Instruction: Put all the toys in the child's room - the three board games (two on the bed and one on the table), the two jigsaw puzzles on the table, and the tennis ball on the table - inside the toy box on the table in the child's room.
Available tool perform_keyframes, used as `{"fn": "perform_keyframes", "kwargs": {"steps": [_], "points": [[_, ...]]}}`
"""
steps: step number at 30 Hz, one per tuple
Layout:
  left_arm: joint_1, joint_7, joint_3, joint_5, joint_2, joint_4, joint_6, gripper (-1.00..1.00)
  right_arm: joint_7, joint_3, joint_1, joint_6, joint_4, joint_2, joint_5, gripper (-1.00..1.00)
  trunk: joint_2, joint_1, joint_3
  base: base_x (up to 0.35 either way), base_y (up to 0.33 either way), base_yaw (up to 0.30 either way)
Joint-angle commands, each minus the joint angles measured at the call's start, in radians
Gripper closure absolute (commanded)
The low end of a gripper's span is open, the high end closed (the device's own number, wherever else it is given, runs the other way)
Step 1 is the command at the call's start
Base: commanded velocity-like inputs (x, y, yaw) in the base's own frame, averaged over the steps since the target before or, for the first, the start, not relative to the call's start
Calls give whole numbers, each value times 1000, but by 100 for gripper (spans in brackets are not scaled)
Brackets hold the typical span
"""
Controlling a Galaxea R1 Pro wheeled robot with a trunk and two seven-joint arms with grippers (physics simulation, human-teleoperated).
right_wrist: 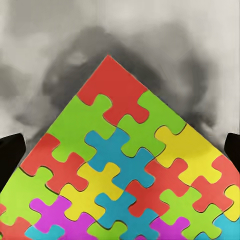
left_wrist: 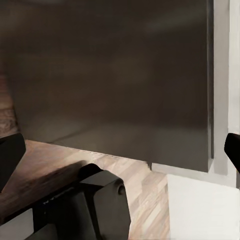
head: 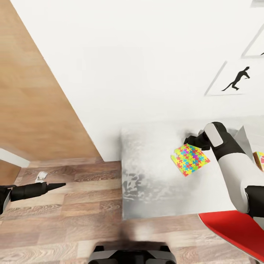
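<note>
- Resting flat on the pale tabletop (head: 154,176), a multicoloured jigsaw puzzle (head: 190,159) lies beside the right tool (head: 193,139).
- Right tool looks spread wide, empty; left tool (head: 60,185) hangs over floor, state unclear.
- Risk, I judge: thin slab could slide instead of lifting.
- Squarish, no long axis; one corner points away from the right tool.

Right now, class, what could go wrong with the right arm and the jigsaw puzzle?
The right gripper sits at one corner of the jigsaw puzzle, so a grip there may be shallow and the slab could tilt or slip. The jaws are wide open. The red chair lies under that arm, so lowering the elbow may bump it.
</note>
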Motion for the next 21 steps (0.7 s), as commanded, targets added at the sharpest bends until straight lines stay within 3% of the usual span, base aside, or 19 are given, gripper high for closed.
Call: {"fn": "perform_keyframes", "kwargs": {"steps": [1,21], "points": [[-1,-7,7,-10,-1,0,11,-100,-9,4,-1,2,-1,-1,-11,-100,-2,0,-2,-220,183,0],[-1,-7,7,-10,-1,0,11,-100,-9,3,-1,2,-1,-4,-10,-100,-2,0,-2,-248,148,0]]}}
